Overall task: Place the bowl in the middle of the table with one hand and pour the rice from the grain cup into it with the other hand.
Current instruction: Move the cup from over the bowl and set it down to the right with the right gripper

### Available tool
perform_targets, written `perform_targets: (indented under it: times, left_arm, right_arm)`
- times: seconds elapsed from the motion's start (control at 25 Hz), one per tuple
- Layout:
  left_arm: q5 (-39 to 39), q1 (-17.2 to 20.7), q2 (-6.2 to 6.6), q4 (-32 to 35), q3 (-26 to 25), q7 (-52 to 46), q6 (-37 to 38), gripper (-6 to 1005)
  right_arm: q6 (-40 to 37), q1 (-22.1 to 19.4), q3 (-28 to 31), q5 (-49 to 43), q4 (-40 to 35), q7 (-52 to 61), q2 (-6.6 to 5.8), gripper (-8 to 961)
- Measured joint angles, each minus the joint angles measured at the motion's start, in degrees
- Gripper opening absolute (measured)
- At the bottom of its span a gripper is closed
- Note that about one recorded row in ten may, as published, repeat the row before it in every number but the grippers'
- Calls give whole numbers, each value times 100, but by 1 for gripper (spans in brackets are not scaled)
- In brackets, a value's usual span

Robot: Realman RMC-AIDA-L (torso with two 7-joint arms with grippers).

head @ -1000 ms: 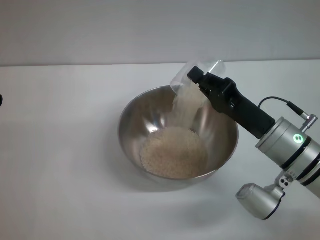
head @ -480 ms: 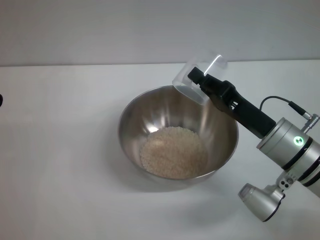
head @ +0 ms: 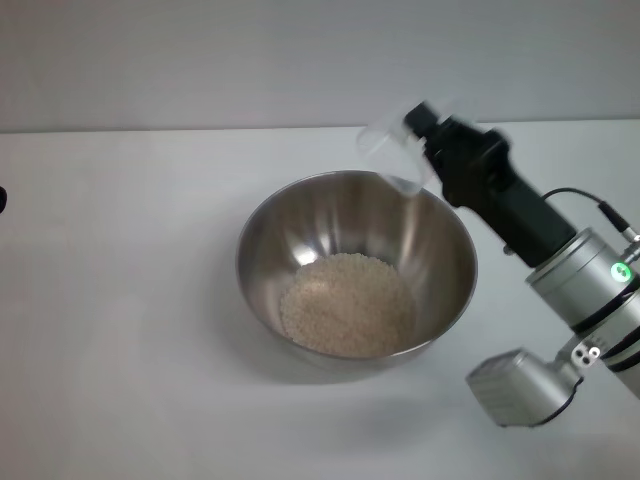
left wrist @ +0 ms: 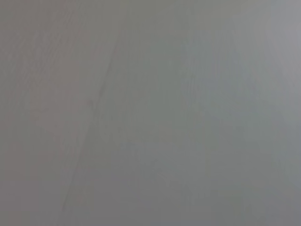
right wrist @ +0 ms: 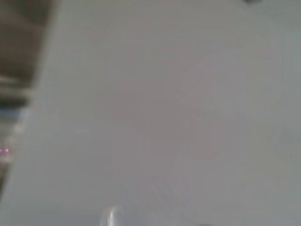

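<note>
While sitting near the middle of the table (head: 130,300), the bowl (head: 440,250) is resting upright on the white surface, its shiny steel wall reflecting the room.

Item: the rice (head: 347,304). Pale beige grains are lying as a low round mound in the bottom of the bowl, clear of the rim on all sides.

Item: the grain cup (head: 393,154). Clear plastic, it is hanging tilted in the air just above the bowl's far right rim, its mouth facing toward the robot's left and downward. No grains are showing inside it in the head view.

Item: the right pincer (head: 428,142). Black, it is clamping the grain cup from the cup's right side; the right arm is reaching in from the lower right of the head view, with a green light glowing on its silver wrist section.

Item: the left pincer. It is lying outside every view. The left wrist view is showing only a plain grey surface, and only a small dark sliver is sitting at the far left edge of the head view.

Item: the right wrist view. It is showing a pale surface with a blurred dark band along one edge; nothing in it is identifiable.
</note>
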Motion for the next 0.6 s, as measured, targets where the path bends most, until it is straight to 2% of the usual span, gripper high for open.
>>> perform_targets:
  times: [0.24,0.28,0.6]
  left_arm:
    - [-1,-5,6,7,0,0,-1,178]
    - [0,-6,6,7,0,1,-1,178]
    - [-1,-30,10,64,31,20,-1,179]
  right_arm:
    - [-562,-119,1168,-12,482,1715,0,11]
    - [-737,-197,1535,-13,684,2370,0,11]
    - [-898,-663,2331,-23,1225,4176,0,10]
